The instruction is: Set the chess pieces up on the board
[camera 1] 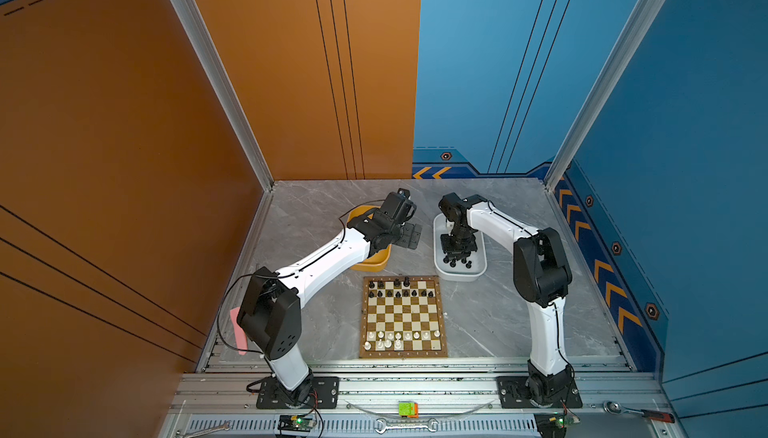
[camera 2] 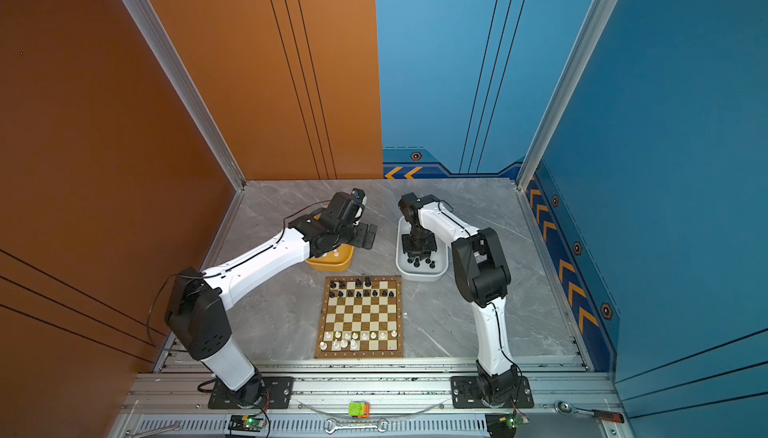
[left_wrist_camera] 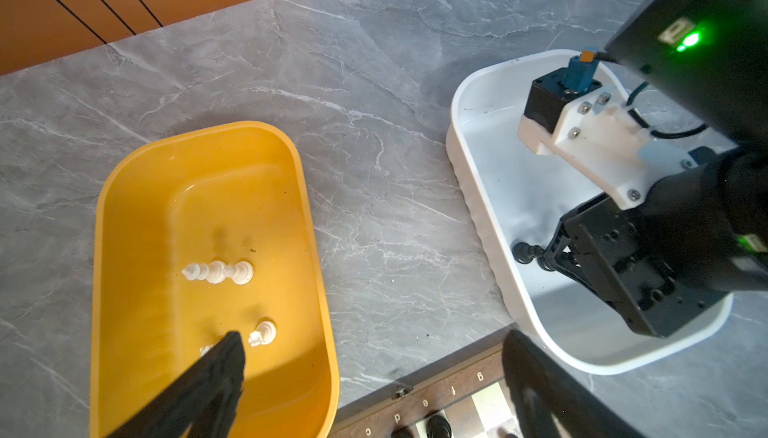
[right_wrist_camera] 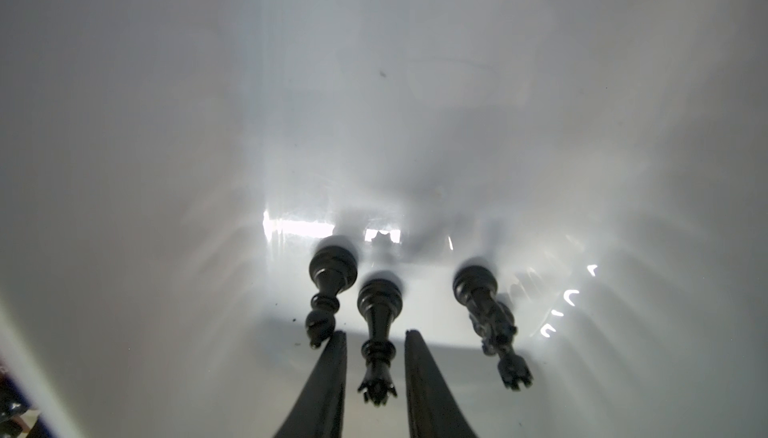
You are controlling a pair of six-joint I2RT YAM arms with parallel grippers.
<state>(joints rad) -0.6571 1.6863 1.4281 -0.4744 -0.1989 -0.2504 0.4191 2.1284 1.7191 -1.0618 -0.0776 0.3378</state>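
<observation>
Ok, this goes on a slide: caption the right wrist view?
Right gripper, jaws apart, straddles a glossy black crowned chess piece in the white plastic tub, three black pieces flanking it.

Open board [camera 1: 402, 316] middle between chess pieces [camera 1: 398, 282]

The only characters that can be read are the letters on the brown rim of the board [left_wrist_camera: 440, 392], seen in the left wrist view: c, d, e, f and g, pale on the dark wood and lying turned in that picture. In both top views the rim lettering is too small to make out. Behind the table, the blue wall band [camera 1: 463, 166] carries orange chevrons [camera 1: 432, 173] and a hexagon badge [camera 1: 446, 156]. More chevrons and badges run along the side wall [camera 1: 631, 274]. None of these marks carry legible writing.
</observation>
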